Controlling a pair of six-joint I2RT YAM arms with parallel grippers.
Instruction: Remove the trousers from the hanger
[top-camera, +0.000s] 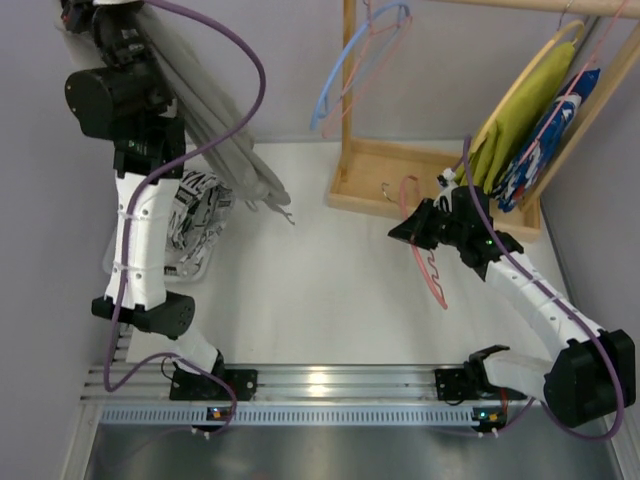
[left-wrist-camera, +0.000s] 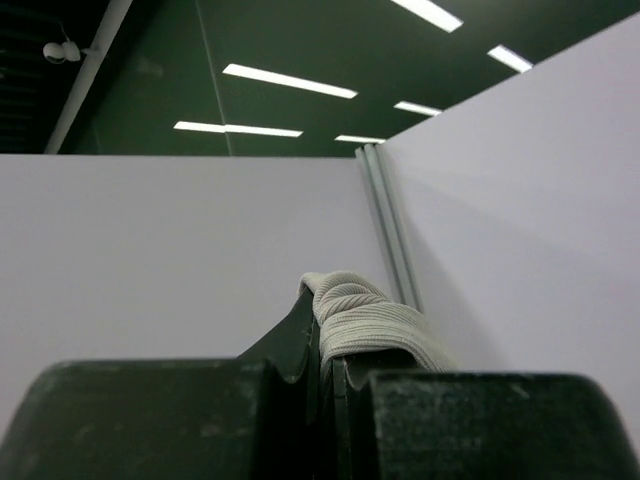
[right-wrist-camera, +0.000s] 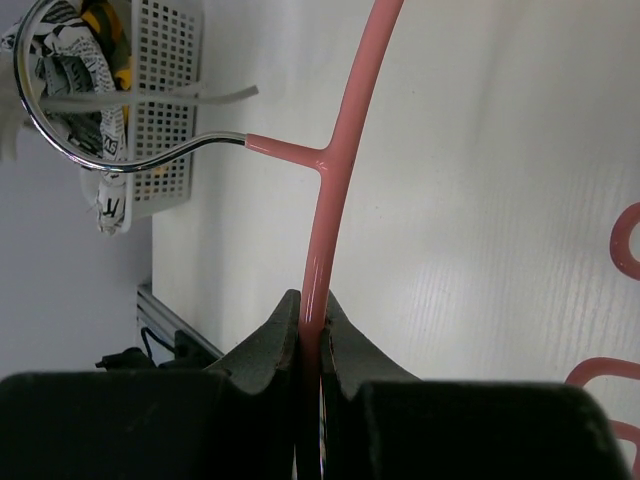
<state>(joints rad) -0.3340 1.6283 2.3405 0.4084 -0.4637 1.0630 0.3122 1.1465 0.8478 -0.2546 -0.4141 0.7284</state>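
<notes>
The grey-taupe trousers hang in a long fold from my left gripper, raised high at the far left; their lower end dangles near the table's middle back. In the left wrist view the left gripper is shut on a bunched ribbed fold of the trousers. My right gripper is shut on the thin pink hanger at the right centre, apart from the trousers. In the right wrist view the right gripper pinches the hanger's wire, below its metal hook. No cloth shows on the hanger.
A wooden rack stands at the back right with a light blue hanger, a yellow-green garment and a blue patterned cloth. A white basket with black-and-white cloth sits left, also in the right wrist view.
</notes>
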